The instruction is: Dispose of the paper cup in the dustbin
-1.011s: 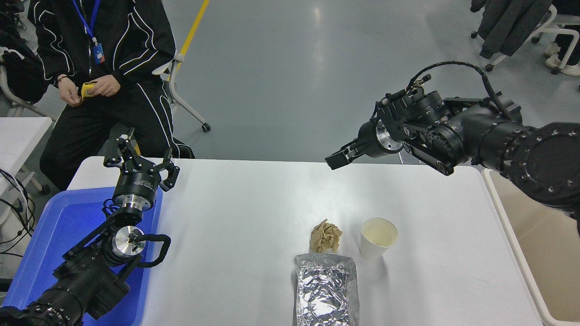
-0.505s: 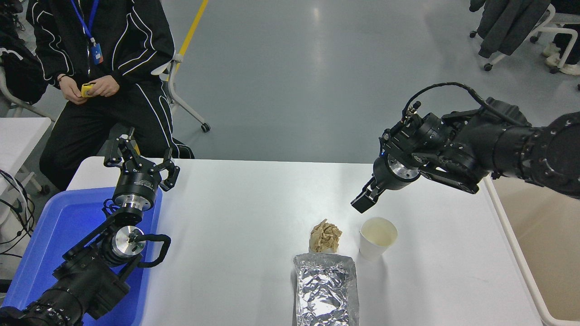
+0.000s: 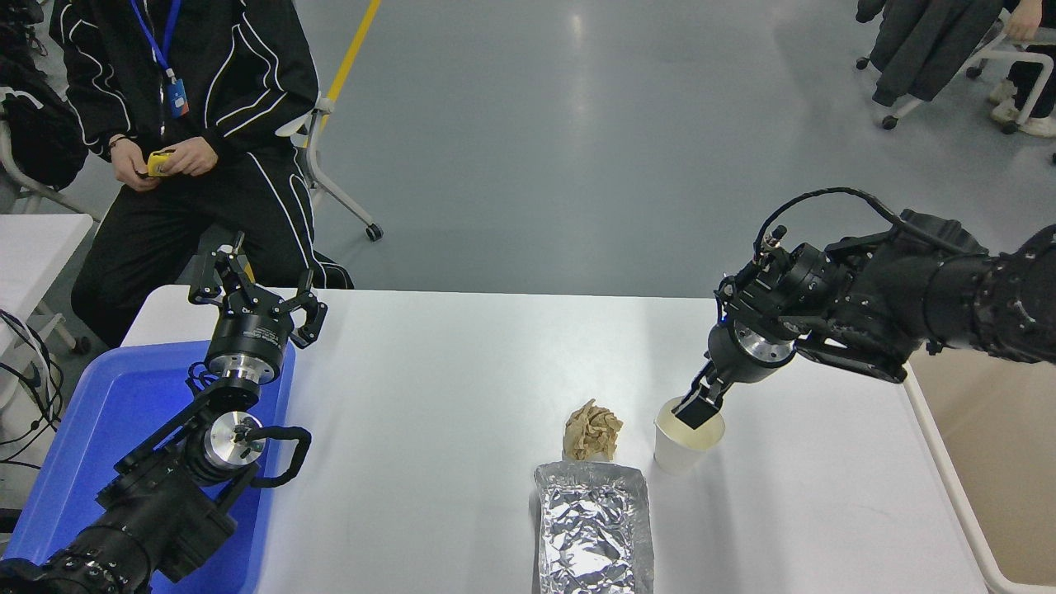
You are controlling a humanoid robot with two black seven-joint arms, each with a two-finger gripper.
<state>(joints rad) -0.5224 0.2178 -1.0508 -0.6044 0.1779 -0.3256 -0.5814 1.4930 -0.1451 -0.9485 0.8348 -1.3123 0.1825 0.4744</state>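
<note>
The white paper cup (image 3: 681, 450) stands upright on the white table (image 3: 462, 388), right of centre near the front. My right gripper (image 3: 698, 409) points down with its tip at the cup's mouth, over the far rim; whether it is open or shut does not show. The beige dustbin (image 3: 998, 462) stands beside the table's right edge, its pale rim (image 3: 945, 466) along the edge. My left gripper (image 3: 257, 290) is open and empty, parked at the lower left above the blue tray.
A crumpled brown paper ball (image 3: 592, 431) lies just left of the cup. A silver foil bag (image 3: 594, 528) lies in front of it. A blue tray (image 3: 99, 412) sits at the left edge. A person (image 3: 190, 99) sits at the far left, holding a yellow object.
My right gripper has swung down and toward me, from high above the table's far edge to the cup's mouth. The cup and the left arm have not moved.
</note>
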